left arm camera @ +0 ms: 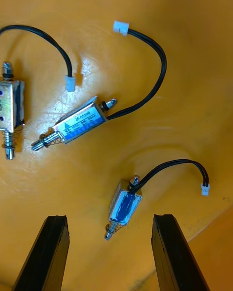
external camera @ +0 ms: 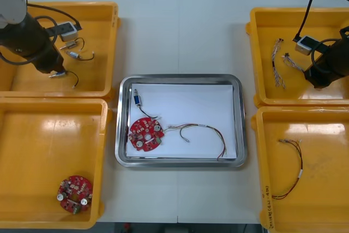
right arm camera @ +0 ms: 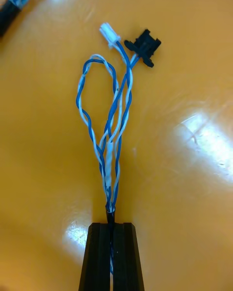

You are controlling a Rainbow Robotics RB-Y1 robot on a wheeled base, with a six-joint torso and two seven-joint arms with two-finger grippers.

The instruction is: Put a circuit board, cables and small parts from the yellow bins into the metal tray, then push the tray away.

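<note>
Metal tray (external camera: 180, 80), middle of the counter (external camera: 180, 36), white inside: holds one round red circuit board (external camera: 146, 133), one blue-labelled small metal part (external camera: 136, 100) and one red and yellow cable (external camera: 204, 132).

Far left yellow bin (external camera: 106, 36): left jaws spread wide, with a finger (left arm camera: 46, 252) on either side of a black-leaded metal part (left arm camera: 125, 207) that lies on the bin floor untouched. Two similar parts (left arm camera: 80, 121) lie beyond it.

Far right yellow bin (external camera: 256, 53): right jaws pinching a twisted blue and white cable (right arm camera: 109, 140). Its strands run out from between the fingers (right arm camera: 97, 257) to a white plug (right arm camera: 109, 33) and a black connector (right arm camera: 143, 46).

Near left bin (external camera: 32, 135): second circuit board (external camera: 75, 193).

Near right bin (external camera: 327, 200): second red and yellow cable (external camera: 292, 167).
</note>
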